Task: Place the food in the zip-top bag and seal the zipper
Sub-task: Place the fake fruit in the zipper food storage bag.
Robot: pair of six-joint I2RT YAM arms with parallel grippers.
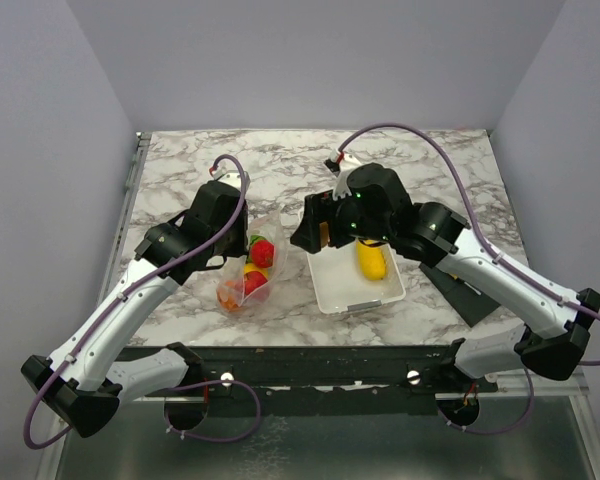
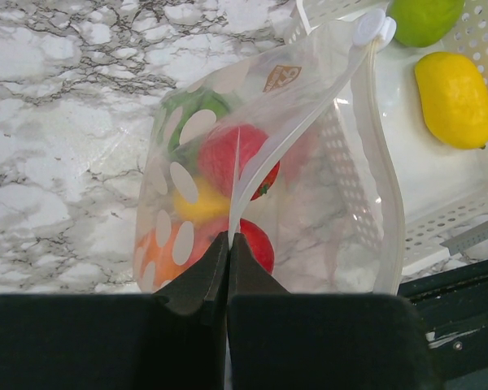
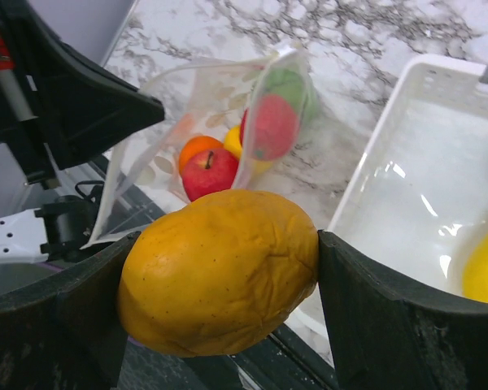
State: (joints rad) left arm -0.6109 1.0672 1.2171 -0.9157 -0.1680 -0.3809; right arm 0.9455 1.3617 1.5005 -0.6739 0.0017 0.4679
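The zip-top bag [image 1: 248, 272] stands open on the marble between the arms, with red, yellow, orange and green food [image 2: 236, 158] inside. My left gripper [image 2: 229, 240] is shut on the bag's rim strip, the zipper, whose white slider [image 2: 372, 29] sits at the far end. In the top view this gripper [image 1: 238, 258] is at the bag's left side. My right gripper [image 3: 220, 276] is shut on a large orange fruit [image 3: 220, 272], held above the basket's left edge, just right of the bag [image 3: 220, 106]. The bag's mouth faces it.
A white slotted basket [image 1: 330, 290] lies right of the bag and holds a yellow fruit [image 1: 371, 260] and a light green one [image 2: 423, 18]. A dark flat wedge [image 1: 470, 295] lies at the right front. The table's front edge runs just below the bag.
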